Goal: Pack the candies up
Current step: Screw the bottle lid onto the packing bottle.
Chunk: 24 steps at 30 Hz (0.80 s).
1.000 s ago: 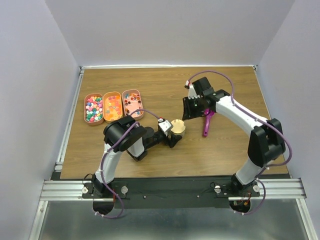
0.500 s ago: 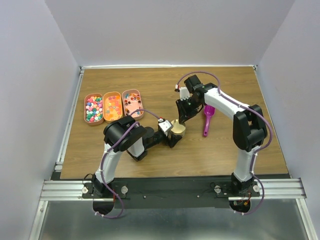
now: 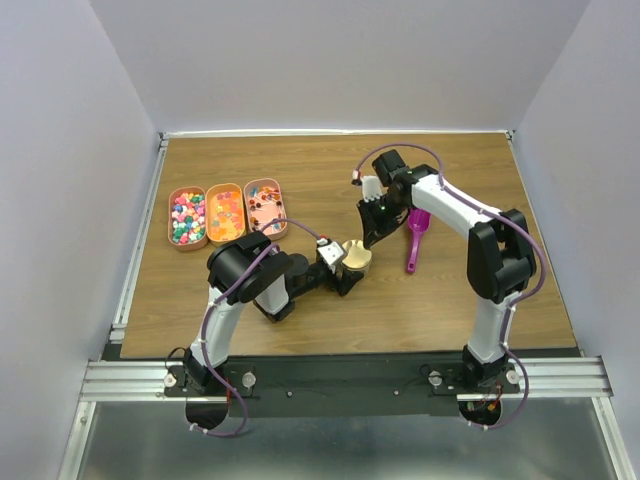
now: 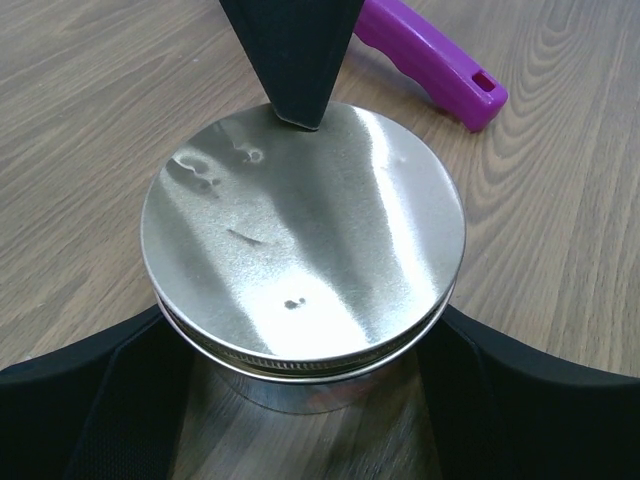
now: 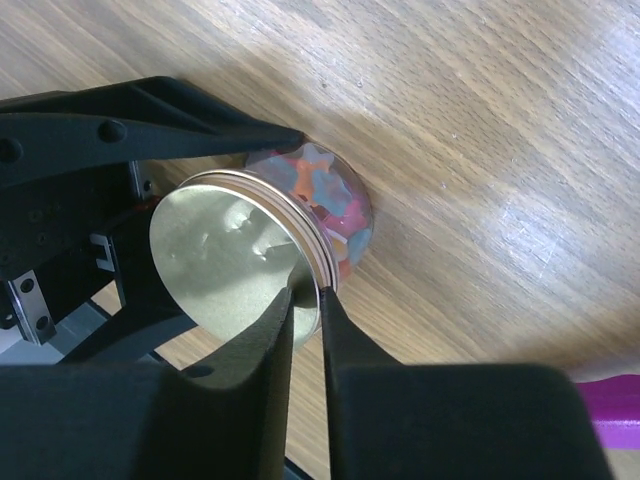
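From above, most of the candies (image 3: 188,218) lie in three peach trays (image 3: 246,188) at the upper left of the table (image 3: 450,290), well apart from both arms. At the centre of the frame the left pincer (image 3: 345,268) reaches in from the left and holds a small jar (image 3: 358,254) upright, spread wide around it. The right pincer (image 3: 376,232) comes down from the upper right to the jar's mouth end. A magenta scoop (image 3: 414,240) lies just right of it on the wood.

The left wrist camera looks straight onto the jar's metal lid (image 4: 300,240), which fills the middle of the frame. The left pincer's fingers (image 4: 90,400) flank the jar at the lower left and lower right, pressed against its sides. A dark finger (image 4: 290,50) of the right pincer drops in from the top edge and meets the lid's far rim. The scoop's handle (image 4: 430,70) lies at the upper right.

In the right wrist view the right pincer (image 5: 305,310) is drawn in to a narrow slit, with the lid's rim (image 5: 310,280) nipped between its fingers at centre frame. More candies (image 5: 325,195) show through the glass just above and right of that grip, inside the jar. The left pincer's black fingers (image 5: 150,110) clasp the jar from the upper left.
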Motion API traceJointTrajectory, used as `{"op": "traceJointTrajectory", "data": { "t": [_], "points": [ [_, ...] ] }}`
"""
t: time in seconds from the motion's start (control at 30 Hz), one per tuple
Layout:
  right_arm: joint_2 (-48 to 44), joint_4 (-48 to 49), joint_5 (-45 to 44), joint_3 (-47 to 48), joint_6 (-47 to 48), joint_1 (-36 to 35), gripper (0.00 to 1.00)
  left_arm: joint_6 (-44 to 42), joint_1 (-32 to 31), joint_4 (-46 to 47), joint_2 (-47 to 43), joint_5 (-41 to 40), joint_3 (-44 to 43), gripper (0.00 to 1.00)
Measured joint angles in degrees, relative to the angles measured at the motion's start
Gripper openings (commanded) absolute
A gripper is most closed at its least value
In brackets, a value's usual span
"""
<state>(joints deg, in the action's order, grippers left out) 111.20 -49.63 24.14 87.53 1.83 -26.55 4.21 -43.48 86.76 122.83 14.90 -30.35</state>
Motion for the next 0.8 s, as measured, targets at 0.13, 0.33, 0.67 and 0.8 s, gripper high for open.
{"op": "traceJointTrajectory", "data": {
  "t": [0.13,0.33,0.67,0.8],
  "points": [
    [-1.49,1.25,-1.07,-1.97,-1.88,-0.02,0.1,-0.11,0.0,0.0,-0.02,0.04,0.0,0.73],
    [-7.72,3.56,-2.49,-10.01,-7.78,-0.59,0.02,-0.13,0.0,-0.02,-0.02,0.04,0.0,0.73],
    [-10.47,4.15,-5.29,-19.82,-15.96,-3.93,0.21,0.57,0.02,-0.11,0.0,-0.46,-0.2,0.73],
    [-12.79,4.04,-5.88,-18.14,-15.45,-2.1,0.39,0.57,0.02,-0.11,0.0,-0.46,-0.2,0.73]
  ]
}}
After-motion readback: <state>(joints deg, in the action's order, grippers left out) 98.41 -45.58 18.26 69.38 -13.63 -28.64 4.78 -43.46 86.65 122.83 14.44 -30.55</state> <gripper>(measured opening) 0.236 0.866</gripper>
